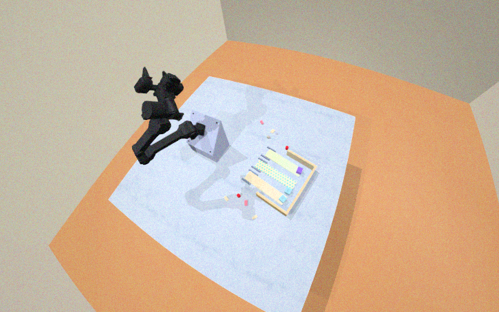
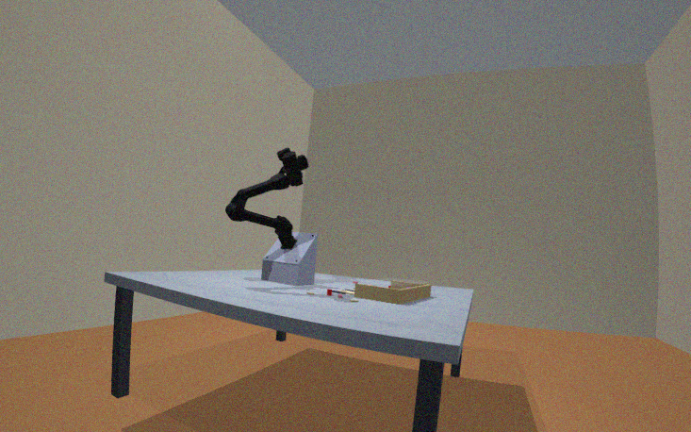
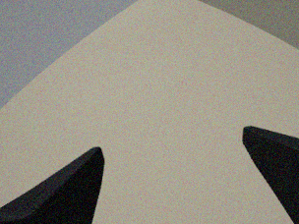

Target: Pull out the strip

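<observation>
End effector (image 1: 154,71) (image 3: 173,143) raised well off desk (image 1: 220,240) (image 2: 283,306), fingers apart, likely waiting. Cubes sit at strips' walled ends, perhaps leaving near ends free for pulling; cube's label unreadable, so which cube (image 1: 299,169) (image 1: 288,190) (image 1: 282,198) cannot tell.

I can read no text, label, brand, number or sign in any of my views.
</observation>
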You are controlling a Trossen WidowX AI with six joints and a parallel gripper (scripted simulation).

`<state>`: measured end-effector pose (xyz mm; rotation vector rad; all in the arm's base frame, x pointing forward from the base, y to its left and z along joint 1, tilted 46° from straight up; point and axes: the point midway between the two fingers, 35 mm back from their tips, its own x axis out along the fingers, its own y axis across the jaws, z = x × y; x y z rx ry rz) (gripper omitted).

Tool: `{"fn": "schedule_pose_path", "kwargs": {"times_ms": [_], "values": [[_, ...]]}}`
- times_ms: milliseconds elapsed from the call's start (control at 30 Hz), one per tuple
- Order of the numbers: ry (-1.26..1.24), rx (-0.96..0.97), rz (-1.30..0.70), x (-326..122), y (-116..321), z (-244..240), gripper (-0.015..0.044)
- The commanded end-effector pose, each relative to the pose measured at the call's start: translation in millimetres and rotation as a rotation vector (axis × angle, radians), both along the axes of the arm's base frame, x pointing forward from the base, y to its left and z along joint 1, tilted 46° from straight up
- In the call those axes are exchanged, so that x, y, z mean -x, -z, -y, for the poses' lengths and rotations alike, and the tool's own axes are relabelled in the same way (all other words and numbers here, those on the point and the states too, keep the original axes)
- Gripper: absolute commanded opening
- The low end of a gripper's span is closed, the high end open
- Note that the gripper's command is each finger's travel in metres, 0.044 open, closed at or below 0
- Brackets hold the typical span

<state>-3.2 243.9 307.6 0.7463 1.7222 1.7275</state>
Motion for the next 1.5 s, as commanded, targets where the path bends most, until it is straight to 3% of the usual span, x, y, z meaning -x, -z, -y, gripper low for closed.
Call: {"fn": "schedule_pose_path", "kwargs": {"times_ms": [0,367,567,733,867,1033,1267,1467], "values": [[0.012,-0.003,0.005,-2,1,-2,0.04],[0.686,-0.019,0.462,-148,83,-51,0.04],[0.982,0.164,0.806,-229,143,-30,0.04],[1.132,0.414,1.124,-281,189,15,0.04],[1.168,0.603,1.309,-304,214,51,0.04],[1.133,0.986,1.59,-325,250,118,0.04],[0.833,1.631,1.837,-316,282,219,0.04],[0.789,1.694,1.846,-312,284,227,0.04]]}}
